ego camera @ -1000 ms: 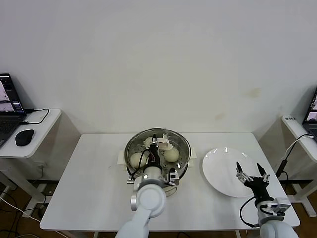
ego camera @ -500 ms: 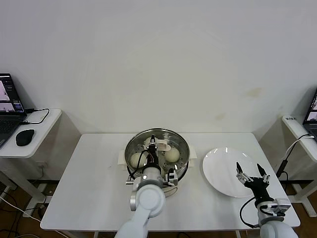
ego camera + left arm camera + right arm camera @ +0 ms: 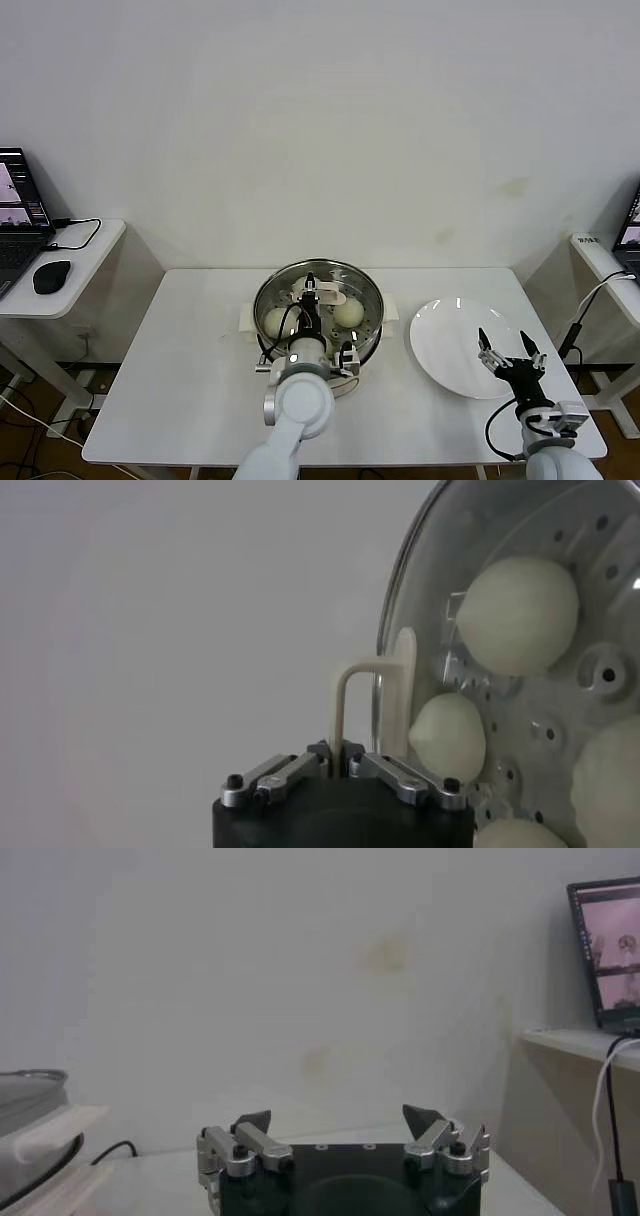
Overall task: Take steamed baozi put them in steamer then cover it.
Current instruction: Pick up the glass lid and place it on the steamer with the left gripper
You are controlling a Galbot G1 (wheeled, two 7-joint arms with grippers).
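Observation:
The steamer (image 3: 371,332) stands at the table's middle. The clear glass cover (image 3: 331,275) lies over it, its rim in line with the pot's rim. My left gripper (image 3: 311,291) is shut on the cover's cream-white bar handle (image 3: 368,702), seen close in the left wrist view (image 3: 338,750). Baozi show through the glass: two in the head view (image 3: 277,321) (image 3: 347,313), and several in the left wrist view, such as one large bun (image 3: 517,602) and one beside the handle (image 3: 448,737). My right gripper (image 3: 508,352) hangs open and empty over the white plate (image 3: 440,335).
The white table (image 3: 190,380) has bare room left of the steamer. A side desk with a laptop (image 3: 18,215) and mouse (image 3: 50,277) stands far left. Another desk with a laptop and cables is far right. The steamer's edge (image 3: 30,1123) shows in the right wrist view.
The left gripper and the cover have shifted only very slightly over the steamer. The right arm has not moved.

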